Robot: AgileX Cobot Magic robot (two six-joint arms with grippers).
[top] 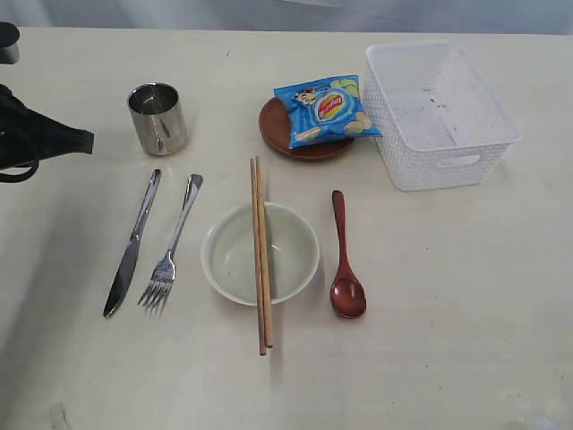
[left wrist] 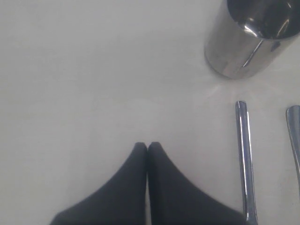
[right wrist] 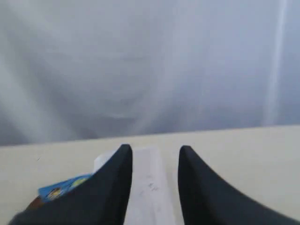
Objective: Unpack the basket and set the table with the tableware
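**Chopsticks (top: 260,260) across the bowl (top: 231,255): weak spot**

Left to right:

- My left claw (left wrist: 147,146) is at the far left. Tips are pressed together, pinching nothing.
- Steel cup (top: 158,118) stands upright just right of the claw, shiny and tall. A careless swing from me would tip it.
- Knife (top: 132,246) and fork (top: 173,246) lie side by side nearer, apart, handles pointing far.
- Cream bowl sits centre, with both chopsticks laid over its rim and their near ends well past it. Any bump to the bowl likely rolls them off.
- Red-brown spoon (top: 345,264) is right of the bowl, not touching it.
- Brown plate (top: 279,134) is far of the spoon, with a blue snack bag (top: 329,109) on top. Dragging the bag could pull the plate along.
- White basket (top: 448,166) is far right on the table (top: 448,358), just beside the bag. Its walls are perforated and it looks empty.
- My right claw (right wrist: 154,149) is spread with nothing between the tips, looking over the basket.
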